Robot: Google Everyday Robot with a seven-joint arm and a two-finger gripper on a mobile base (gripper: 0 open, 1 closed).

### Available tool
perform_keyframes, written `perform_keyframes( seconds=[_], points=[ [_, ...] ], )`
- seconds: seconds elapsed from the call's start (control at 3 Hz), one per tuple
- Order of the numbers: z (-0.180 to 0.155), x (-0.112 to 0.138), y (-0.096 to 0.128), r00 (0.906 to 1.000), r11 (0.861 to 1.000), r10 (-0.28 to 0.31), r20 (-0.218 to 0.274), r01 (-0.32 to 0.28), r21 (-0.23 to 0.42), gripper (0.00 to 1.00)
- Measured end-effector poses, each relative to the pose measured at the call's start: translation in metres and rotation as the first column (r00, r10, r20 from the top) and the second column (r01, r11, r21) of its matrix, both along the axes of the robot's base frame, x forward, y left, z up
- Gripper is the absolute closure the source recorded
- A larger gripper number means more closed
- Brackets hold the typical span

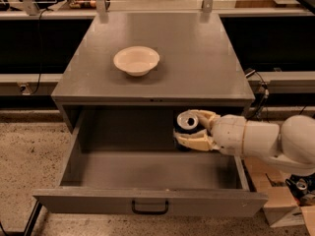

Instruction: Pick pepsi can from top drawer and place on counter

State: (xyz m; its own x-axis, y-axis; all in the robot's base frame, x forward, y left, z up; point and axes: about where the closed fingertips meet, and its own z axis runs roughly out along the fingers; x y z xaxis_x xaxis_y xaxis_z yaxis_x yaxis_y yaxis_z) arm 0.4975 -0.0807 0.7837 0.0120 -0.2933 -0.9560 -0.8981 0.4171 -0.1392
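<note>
The top drawer (147, 200) is pulled wide open, with a small dark handle at the centre of its front panel. My gripper (193, 130) reaches in from the right and is shut on the pepsi can (185, 123), whose silver top shows between the cream fingers (194, 141). The can is held tilted and lifted above the drawer floor, just under the counter's front edge. The counter (197, 68) is the flat grey cabinet top above.
A white bowl (136, 60) stands on the counter left of centre. A cardboard box (278, 200) sits on the floor at the right, under my arm. Dark shelving and cables run behind the cabinet.
</note>
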Motion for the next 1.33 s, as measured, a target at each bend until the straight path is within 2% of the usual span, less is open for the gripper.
perform_keyframes(
  seconds=[0.33,0.67,1.0,1.33],
  points=[
    [0.061,-0.007,-0.025,0.9984,0.998,0.045,0.034,-0.043,-0.054,1.0],
    [0.104,0.004,-0.05,0.9951,0.99,0.099,0.001,-0.098,-0.105,1.0],
    [0.117,0.037,-0.061,0.983,0.984,0.157,-0.096,-0.163,-0.069,1.0],
    [0.121,0.099,-0.067,0.9757,0.991,0.127,-0.179,-0.132,-0.02,1.0]
  ],
)
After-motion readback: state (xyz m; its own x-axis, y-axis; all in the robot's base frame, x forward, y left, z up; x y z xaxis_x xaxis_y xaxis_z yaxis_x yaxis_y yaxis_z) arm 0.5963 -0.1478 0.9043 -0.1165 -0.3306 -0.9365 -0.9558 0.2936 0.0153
